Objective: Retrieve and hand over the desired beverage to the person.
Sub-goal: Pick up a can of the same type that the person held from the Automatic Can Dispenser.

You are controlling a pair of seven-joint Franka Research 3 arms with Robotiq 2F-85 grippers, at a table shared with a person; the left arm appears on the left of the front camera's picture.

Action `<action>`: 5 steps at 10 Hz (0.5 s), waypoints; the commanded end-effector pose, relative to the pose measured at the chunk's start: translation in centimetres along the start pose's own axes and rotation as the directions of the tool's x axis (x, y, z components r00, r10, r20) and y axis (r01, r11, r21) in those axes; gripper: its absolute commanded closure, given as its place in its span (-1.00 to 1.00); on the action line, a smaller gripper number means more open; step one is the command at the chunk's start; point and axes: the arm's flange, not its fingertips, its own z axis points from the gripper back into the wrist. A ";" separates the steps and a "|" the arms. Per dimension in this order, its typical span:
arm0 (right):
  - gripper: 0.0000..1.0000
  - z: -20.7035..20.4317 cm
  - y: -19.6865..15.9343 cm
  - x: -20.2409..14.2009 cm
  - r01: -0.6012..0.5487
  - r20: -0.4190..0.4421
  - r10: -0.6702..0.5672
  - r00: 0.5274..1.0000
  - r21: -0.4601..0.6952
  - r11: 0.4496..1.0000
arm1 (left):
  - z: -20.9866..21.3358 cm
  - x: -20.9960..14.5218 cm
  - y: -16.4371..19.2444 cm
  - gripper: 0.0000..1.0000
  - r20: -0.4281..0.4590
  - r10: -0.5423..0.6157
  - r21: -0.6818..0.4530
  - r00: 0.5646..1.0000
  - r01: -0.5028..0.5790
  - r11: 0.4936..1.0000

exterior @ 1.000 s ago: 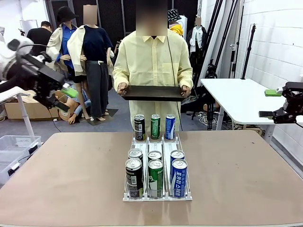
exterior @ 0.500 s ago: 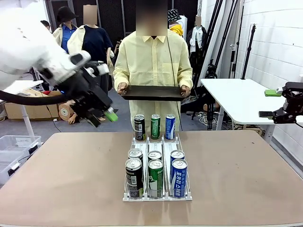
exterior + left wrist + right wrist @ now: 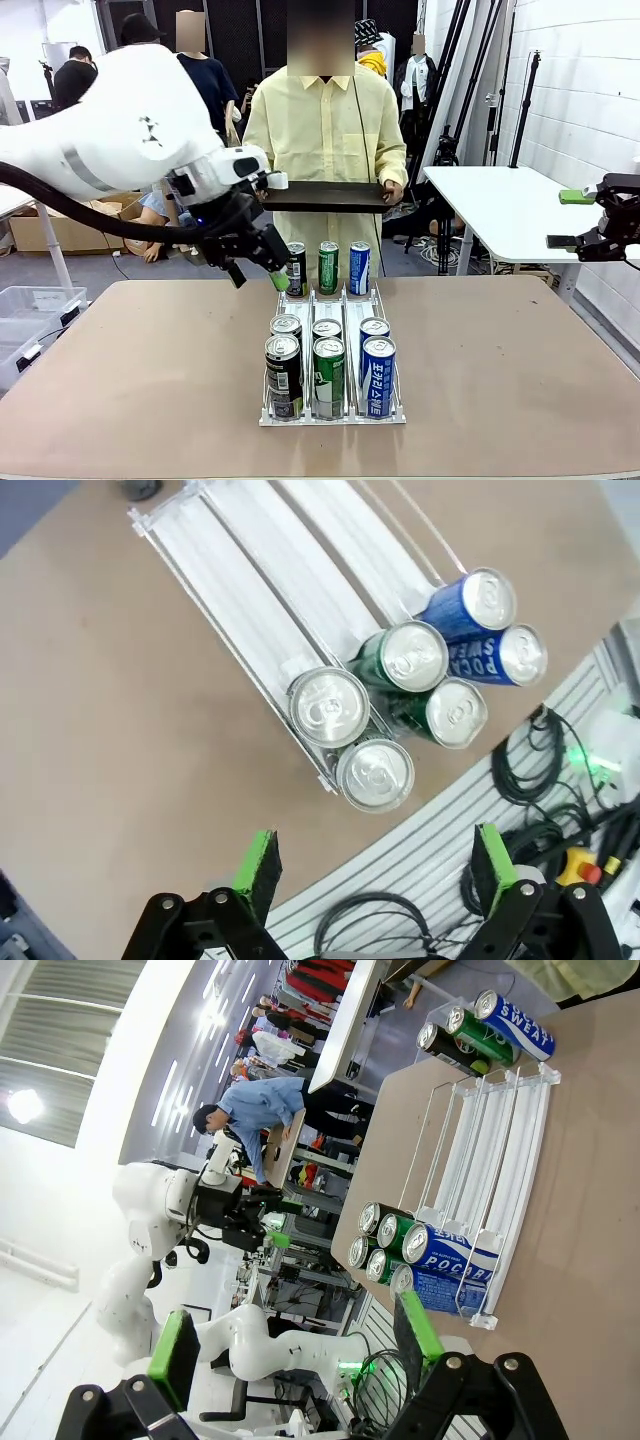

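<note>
Front view: the person [image 3: 325,130] stands at the far side of the table [image 3: 130,380], holding a black tray [image 3: 325,196] level in both hands. A white rack [image 3: 331,410] lies mid-table, in line with the person. It holds nine cans in three lanes, black, green and blue. Three stand at the far end, and six are packed in two rows at the near end. The left arm comes in from the left, and the left gripper [image 3: 258,275] hangs just left of the far black can [image 3: 295,270]. One green pad is close beside that can; whether it touches cannot be told. The right gripper [image 3: 568,218] is well off at the right edge, away from the table, with its jaws apart and empty.

Left wrist view: the left gripper [image 3: 375,865] is spread wide with nothing between its pads. Beyond it lie the six near cans [image 3: 410,695], seen from above at the end of the rack [image 3: 250,590].

Right wrist view: the right gripper [image 3: 298,1345] is wide open and holds nothing. The rack [image 3: 500,1160] lies across the table, with the six cans [image 3: 410,1245] at one end and three cans [image 3: 480,1025] at the other.
</note>
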 end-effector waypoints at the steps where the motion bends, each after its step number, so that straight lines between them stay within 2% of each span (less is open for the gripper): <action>1: -1.00 0.1 0.1 0.0 0.008 0.000 -0.008 1.000 0.010 1.000 | -1.2 0.8 -1.0 -1.00 -0.033 0.016 0.066 0.999 -0.014 0.998; 5: -1.00 0.1 0.1 0.0 0.008 0.000 -0.008 1.000 0.010 1.000 | -3.6 0.0 -3.0 -1.00 -0.077 0.005 0.149 0.997 0.006 0.989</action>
